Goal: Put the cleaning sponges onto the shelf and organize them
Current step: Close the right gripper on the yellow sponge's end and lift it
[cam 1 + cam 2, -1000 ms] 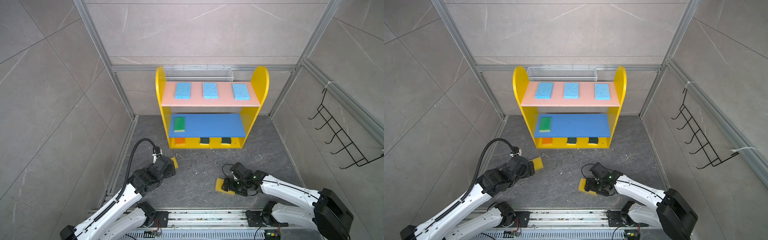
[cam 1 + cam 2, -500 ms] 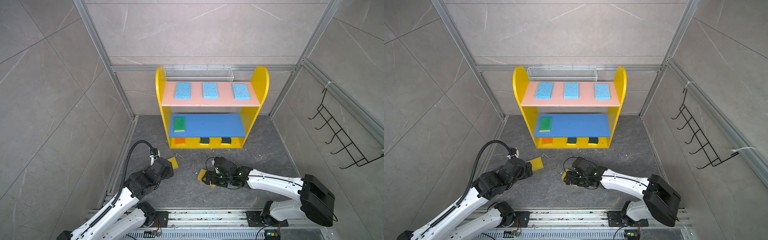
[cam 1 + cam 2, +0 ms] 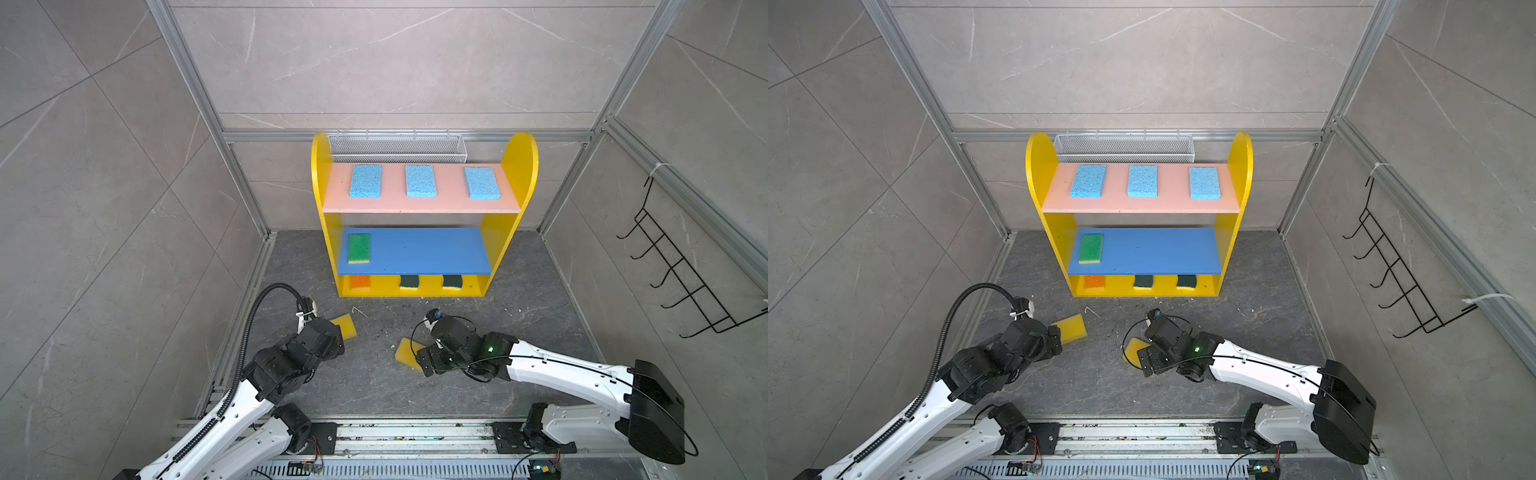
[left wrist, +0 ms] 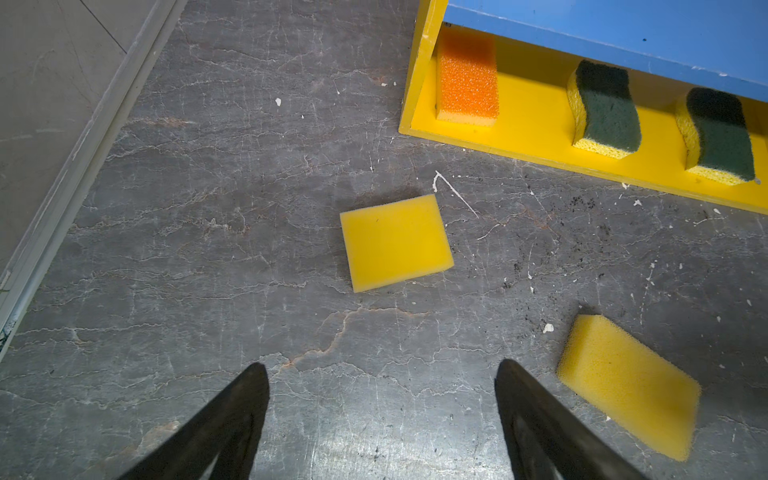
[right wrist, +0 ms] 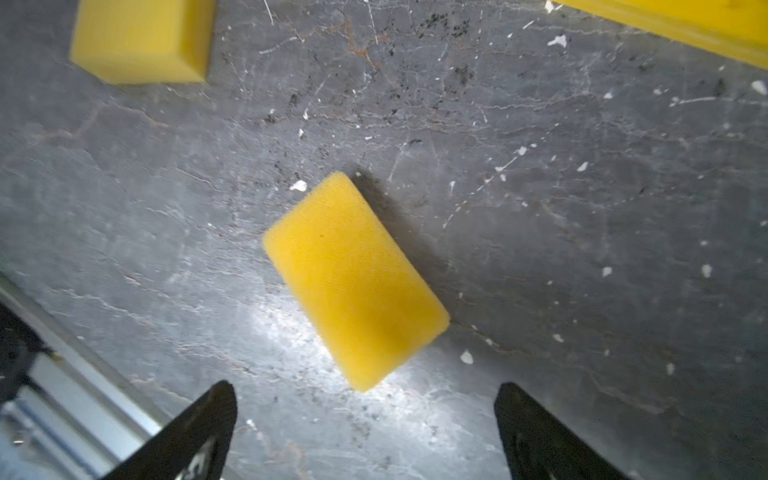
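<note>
Shelf (image 3: 319, 174) stands upright at the back of the desk (image 3: 374, 386), with seven sponges on it.

Pink top board (image 3: 415, 203): three light blue sponges (image 3: 365, 181) (image 3: 420, 181) (image 3: 482, 183) in a row, well apart from each other.

Blue middle board (image 3: 424, 253): one bright green sponge (image 3: 359, 248) at the left end. The rest of the board is bare.

Bottom board (image 4: 536, 124): orange sponge (image 4: 467, 79) against the left side panel. Two dark-green scourers (image 4: 606, 108) (image 4: 721, 133) sit to its right, each apart from the next.

Off the shelf: two yellow sponges on the desk in front of it. The left yellow sponge (image 4: 395, 243) lies flat, near the shelf's left front corner. The right yellow sponge (image 5: 355, 280) lies nearer the middle of the desk, skewed. It sits flat.

Left tool (image 4: 382, 365): jaws spread wide, nothing between them. It hovers short of the left yellow sponge without touching it.

Right tool (image 5: 365, 384): jaws spread wide, gripping nothing. The right yellow sponge's near corner reaches about level with the fingertips, and neither finger touches it.

White wire mesh basket (image 3: 397, 147) sits behind the shelf. Black wire hook rack (image 3: 681, 282) hangs on the right wall.
</note>
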Robot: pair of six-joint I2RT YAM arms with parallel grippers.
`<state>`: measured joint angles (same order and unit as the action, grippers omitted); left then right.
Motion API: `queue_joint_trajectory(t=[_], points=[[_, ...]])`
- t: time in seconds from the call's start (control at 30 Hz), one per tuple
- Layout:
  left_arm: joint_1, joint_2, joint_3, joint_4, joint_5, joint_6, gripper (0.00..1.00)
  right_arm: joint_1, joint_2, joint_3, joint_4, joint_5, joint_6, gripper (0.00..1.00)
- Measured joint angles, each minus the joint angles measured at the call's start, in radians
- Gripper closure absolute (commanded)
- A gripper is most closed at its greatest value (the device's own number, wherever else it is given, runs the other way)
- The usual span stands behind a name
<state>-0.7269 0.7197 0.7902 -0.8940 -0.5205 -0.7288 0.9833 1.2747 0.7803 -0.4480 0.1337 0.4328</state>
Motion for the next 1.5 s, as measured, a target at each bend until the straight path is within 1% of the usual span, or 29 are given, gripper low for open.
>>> queue_joint_trajectory(t=[0.17,0.27,0.47,0.67,0.83,1.0,1.1,1.23,1.37,1.5], points=[[0.0,0.003,0.0,0.0,0.0,0.004,0.12,-0.01,0.035,-0.037,0.05,0.006,-0.132,0.01],[0.0,0.014,0.0,0.001,0.001,0.008,0.12,-0.026,0.071,-0.037,0.097,-0.033,-0.201,0.01],[0.0,0.027,0.001,0.003,0.002,0.02,0.12,-0.068,0.168,-0.01,0.127,-0.091,-0.27,0.01],[0.0,0.025,0.003,0.004,0.002,0.026,0.12,-0.075,0.259,0.021,0.128,-0.127,-0.293,0.01],[0.0,0.023,0.004,0.004,0.001,0.033,0.12,-0.075,0.288,0.037,0.127,-0.145,-0.299,0.01],[0.0,0.018,0.009,0.004,0.0,0.037,0.12,-0.075,0.328,0.07,0.116,-0.148,-0.299,0.05],[0.0,0.015,0.009,0.004,0.0,0.037,0.12,-0.074,0.349,0.074,0.108,-0.15,-0.297,0.06],[0.0,0.002,0.009,0.003,0.0,0.037,0.12,-0.071,0.351,0.074,0.092,-0.148,-0.275,0.07],[0.0,-0.022,0.009,0.003,0.0,0.036,0.12,-0.058,0.351,0.074,0.064,-0.129,-0.241,0.11],[0.0,-0.044,0.009,0.002,0.0,0.036,0.13,-0.013,0.354,0.076,0.056,-0.103,-0.208,0.14]])
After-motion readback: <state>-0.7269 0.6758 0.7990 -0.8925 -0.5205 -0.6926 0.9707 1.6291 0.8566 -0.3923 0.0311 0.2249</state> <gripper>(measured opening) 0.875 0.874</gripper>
